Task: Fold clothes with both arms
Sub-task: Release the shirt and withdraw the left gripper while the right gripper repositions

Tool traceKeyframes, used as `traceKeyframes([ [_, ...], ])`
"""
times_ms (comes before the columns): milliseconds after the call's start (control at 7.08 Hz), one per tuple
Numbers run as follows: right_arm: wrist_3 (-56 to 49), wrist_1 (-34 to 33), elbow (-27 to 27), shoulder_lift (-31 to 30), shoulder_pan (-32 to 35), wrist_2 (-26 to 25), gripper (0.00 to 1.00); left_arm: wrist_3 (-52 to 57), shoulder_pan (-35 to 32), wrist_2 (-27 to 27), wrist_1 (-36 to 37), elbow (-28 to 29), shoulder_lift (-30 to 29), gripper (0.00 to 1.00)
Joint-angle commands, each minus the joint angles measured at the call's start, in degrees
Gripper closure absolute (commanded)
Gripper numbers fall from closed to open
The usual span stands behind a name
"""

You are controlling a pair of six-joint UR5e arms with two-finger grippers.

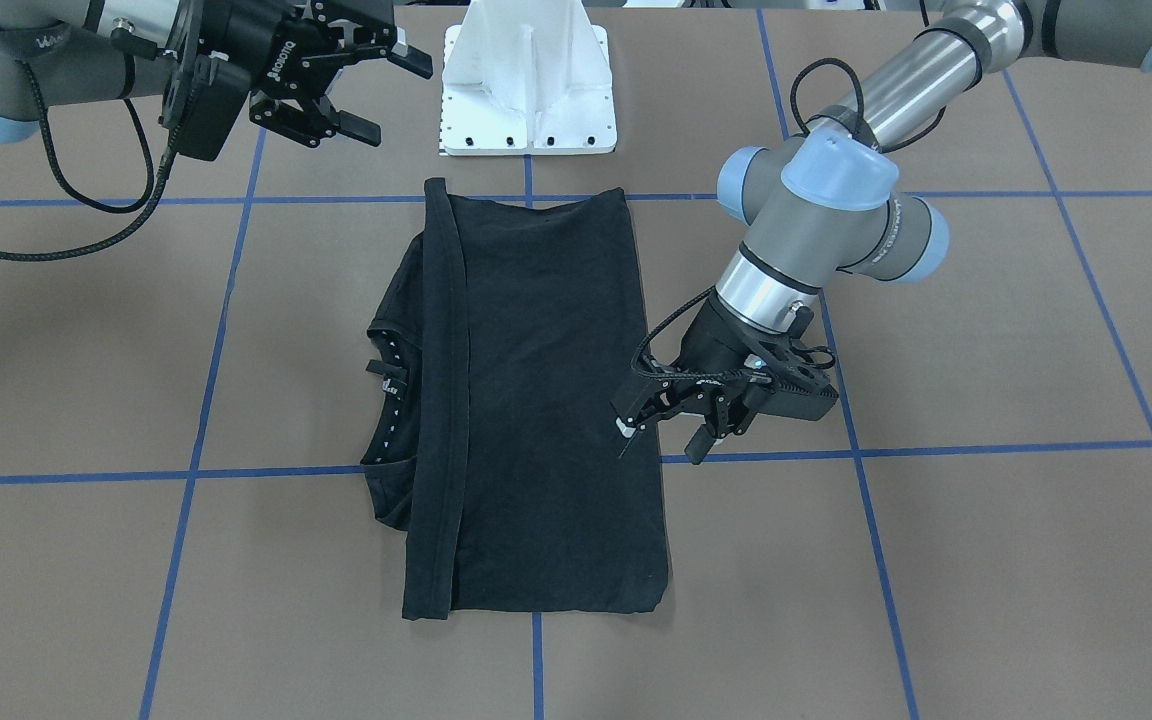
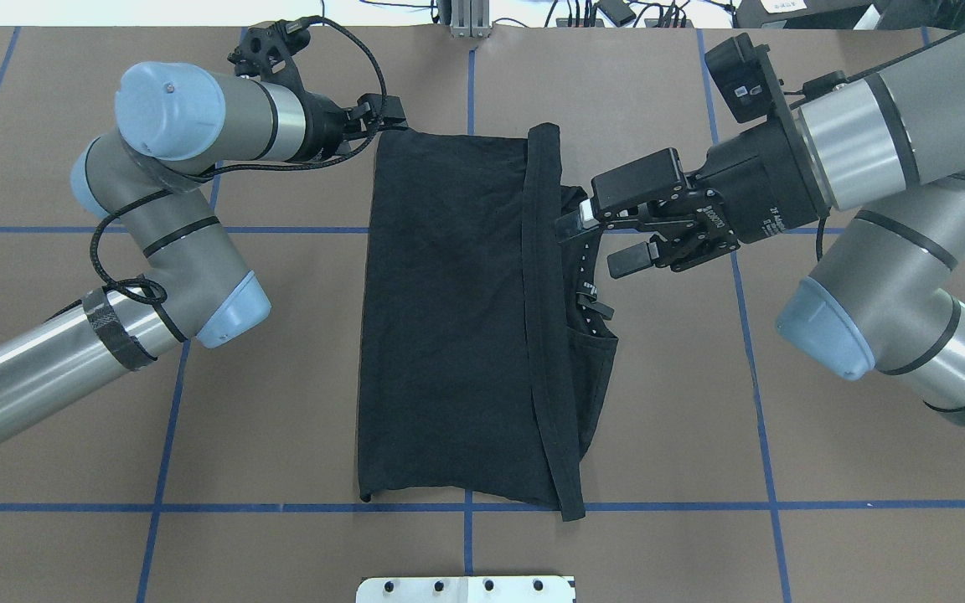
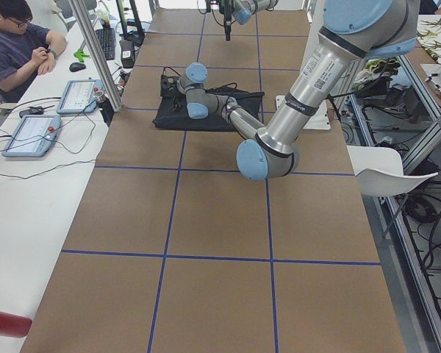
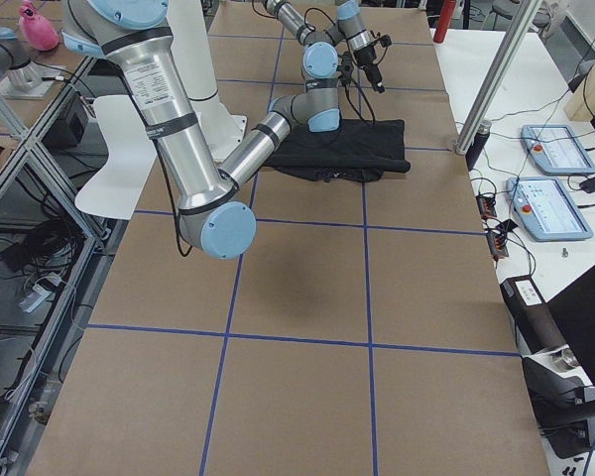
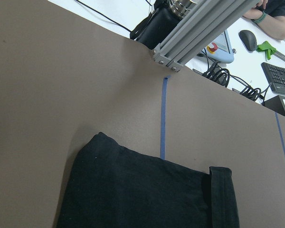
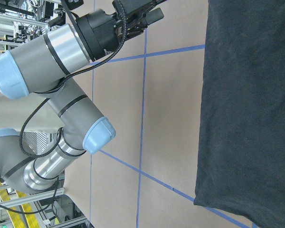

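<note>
Garment under inspection, a black short-sleeved T-shirt (image 2: 449, 318), is lying flat at the middle of the brown table with blue tape lines (image 2: 281, 377). A plain side is facing up and no logo is showing. It is sitting as a long, narrow rectangle running away from the robot. A hemmed band (image 2: 541, 335) is running along its length near the robot's right-hand edge. Past that band, the neck opening with its dotted inner tape (image 2: 587, 293) is poking out sideways, so that edge is looking ragged.

The black two-finger left gripper (image 2: 378, 113) is hovering by the shirt's far left corner, its fingers parted and, as far as I am seeing, gripping nothing. The black two-finger right gripper (image 2: 600, 241) is hanging over the neck side with its jaws spread wide and nothing between them.

I am judging the lengthwise folding as largely done, since the sides are lying turned in and the body is reading as one strip. What is looking outstanding is tidying the protruding neck portion and folding the strip across its length. With neither gripper holding cloth, that next fold is not yet begun.
</note>
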Motion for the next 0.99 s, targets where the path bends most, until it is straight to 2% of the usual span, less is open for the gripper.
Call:
traceKeyframes([
  [0,0.0,0.2,0.03,-0.38,-0.16,-0.68,0.0,0.0,0.05,-0.08,0.02,-0.65,0.09,0.0],
  [424,0.09,0.2,0.29,-2.3,-0.5,-0.68,0.0,0.0,0.22,-0.17,0.02,-0.74,0.61,0.0],
  [565,0.26,0.2,0.38,-4.84,-1.12,-0.68,0.0,0.0,0.4,-0.35,0.11,-2.66,1.75,0.0],
  [848,0.44,-0.41,0.46,-6.54,-5.58,-0.68,0.0,0.0,2.32,-0.53,0.2,-8.81,7.97,0.0],
])
